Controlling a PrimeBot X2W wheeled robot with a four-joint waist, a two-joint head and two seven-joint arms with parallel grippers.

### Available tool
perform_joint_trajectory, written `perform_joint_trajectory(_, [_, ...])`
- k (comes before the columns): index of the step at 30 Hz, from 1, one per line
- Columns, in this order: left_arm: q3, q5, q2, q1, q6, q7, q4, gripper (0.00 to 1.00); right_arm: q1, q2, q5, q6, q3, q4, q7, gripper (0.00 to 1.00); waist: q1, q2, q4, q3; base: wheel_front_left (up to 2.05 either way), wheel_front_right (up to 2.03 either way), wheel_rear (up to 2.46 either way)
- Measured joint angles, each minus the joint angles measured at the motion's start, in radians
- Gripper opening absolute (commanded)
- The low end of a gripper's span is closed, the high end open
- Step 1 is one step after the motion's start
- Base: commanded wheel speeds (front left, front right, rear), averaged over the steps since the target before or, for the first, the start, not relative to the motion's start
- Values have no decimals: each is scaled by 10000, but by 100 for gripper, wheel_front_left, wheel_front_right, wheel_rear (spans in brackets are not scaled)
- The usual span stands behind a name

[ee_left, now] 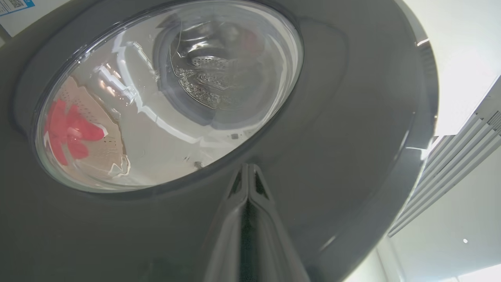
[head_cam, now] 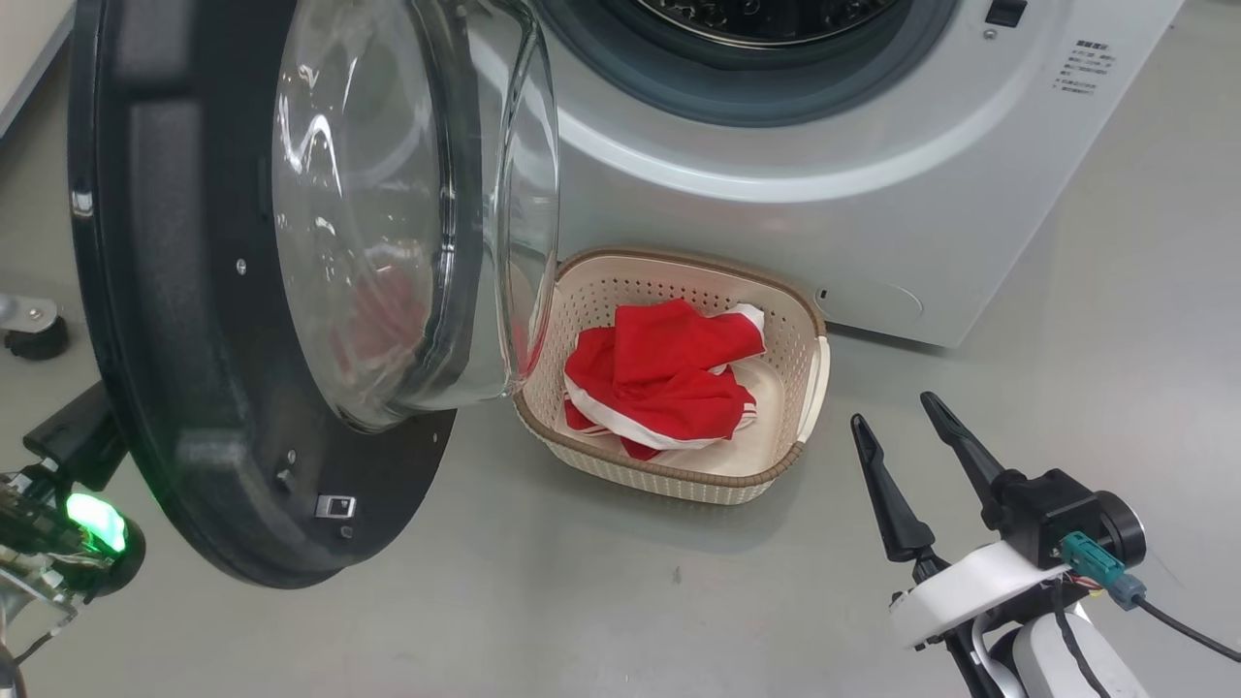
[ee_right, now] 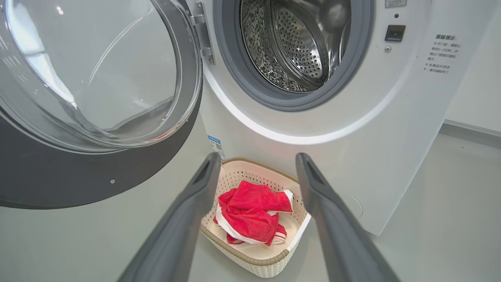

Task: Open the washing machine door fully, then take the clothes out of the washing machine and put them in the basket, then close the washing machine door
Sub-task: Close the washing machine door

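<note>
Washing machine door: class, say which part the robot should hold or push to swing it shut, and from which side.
The black ring of the washing machine door, near its free edge opposite the hinge, approached from the outer face. Likely best leverage there; the bulging glass is smooth and curved. The left gripper, fingers shut, faces that side.
</note>
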Motion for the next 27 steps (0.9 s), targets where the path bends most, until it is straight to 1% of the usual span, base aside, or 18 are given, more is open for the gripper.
perform_joint_trajectory(8, [-291, 104, 119, 162, -15, 368, -686, 0, -116, 232, 86, -2, 44, 134, -105, 100, 0, 0, -663, -41, 0, 0, 0])
perform_joint_trajectory(10, [-320, 104, 121, 170, -44, 418, -765, 0, -140, 247, 88, -2, 46, 150, -132, 100, 0, 0, -752, -43, 0, 0, 0])
perform_joint_trajectory(17, [-602, 134, 192, 202, -40, 598, -1229, 0, -202, 307, 173, -27, 38, 272, -219, 100, 0, 0, -1403, -33, 0, 0, 0])
perform_joint_trajectory(19, [-698, 134, 184, 203, -13, 629, -1377, 0, -208, 339, 176, -96, 0, 297, -222, 100, 0, 0, -1595, -24, 0, 0, 0])
perform_joint_trajectory(27, [-986, 174, 136, 203, 203, 669, -1618, 0, -307, 435, 276, -102, -21, 408, -311, 100, 0, 1, -2361, 4, 0, 0, 0])
